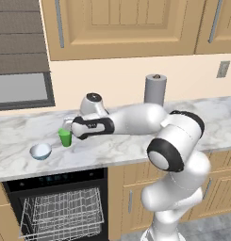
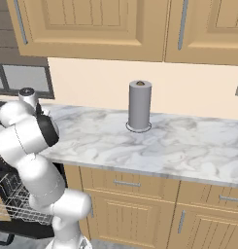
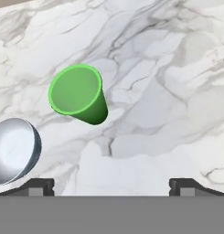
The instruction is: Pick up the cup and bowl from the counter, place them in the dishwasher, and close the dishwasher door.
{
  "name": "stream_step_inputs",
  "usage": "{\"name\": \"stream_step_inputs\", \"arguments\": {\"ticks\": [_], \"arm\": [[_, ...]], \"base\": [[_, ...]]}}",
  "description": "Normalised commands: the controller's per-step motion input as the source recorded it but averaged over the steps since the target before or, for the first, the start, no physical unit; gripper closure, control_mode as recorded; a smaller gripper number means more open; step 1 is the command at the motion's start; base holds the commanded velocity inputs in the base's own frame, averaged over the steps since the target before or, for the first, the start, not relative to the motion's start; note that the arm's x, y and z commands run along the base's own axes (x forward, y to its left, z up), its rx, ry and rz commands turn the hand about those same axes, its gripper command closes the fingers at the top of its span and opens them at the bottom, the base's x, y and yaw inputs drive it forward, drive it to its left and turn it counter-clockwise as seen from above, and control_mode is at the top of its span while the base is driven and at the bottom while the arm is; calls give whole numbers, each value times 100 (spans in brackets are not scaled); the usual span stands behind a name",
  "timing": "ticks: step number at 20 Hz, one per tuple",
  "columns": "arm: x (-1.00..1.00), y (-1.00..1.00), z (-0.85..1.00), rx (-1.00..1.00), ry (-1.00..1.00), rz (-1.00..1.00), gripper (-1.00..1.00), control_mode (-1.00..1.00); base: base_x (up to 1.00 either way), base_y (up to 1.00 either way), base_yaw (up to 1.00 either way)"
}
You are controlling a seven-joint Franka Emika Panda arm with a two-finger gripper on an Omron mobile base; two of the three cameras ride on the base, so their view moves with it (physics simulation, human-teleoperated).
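Observation:
The green cup (image 1: 65,137) stands upright on the white marble counter (image 1: 131,147). The pale bowl (image 1: 40,151) sits just left of it, nearer the front edge. My gripper (image 1: 67,125) hangs beside the cup, open, holding nothing. In the hand view the cup (image 3: 78,93) lies up and left of centre. The bowl (image 3: 13,150) is at the left edge there, and the gripper (image 3: 113,185) has its fingertips (image 3: 38,186) spread wide over bare marble. The dishwasher (image 1: 58,207) below the counter is open with its white wire rack pulled out. Its door is down and mostly out of view.
A tall grey paper-towel cylinder (image 1: 155,89) stands at the back of the counter, right of the arm, and shows again as the cylinder (image 2: 139,104) in the right base view. Tan cabinets hang overhead and a dark window (image 1: 20,89) is at the left.

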Motion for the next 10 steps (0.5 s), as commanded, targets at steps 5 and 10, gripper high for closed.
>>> {"name": "stream_step_inputs", "arguments": {"ticks": [5, 10], "arm": [[32, 7, -2, 0, 0, 0, -100, -100], [28, 11, -16, 0, 0, 0, -100, -100]], "base": [[0, 0, 0], [0, 0, 0]]}}
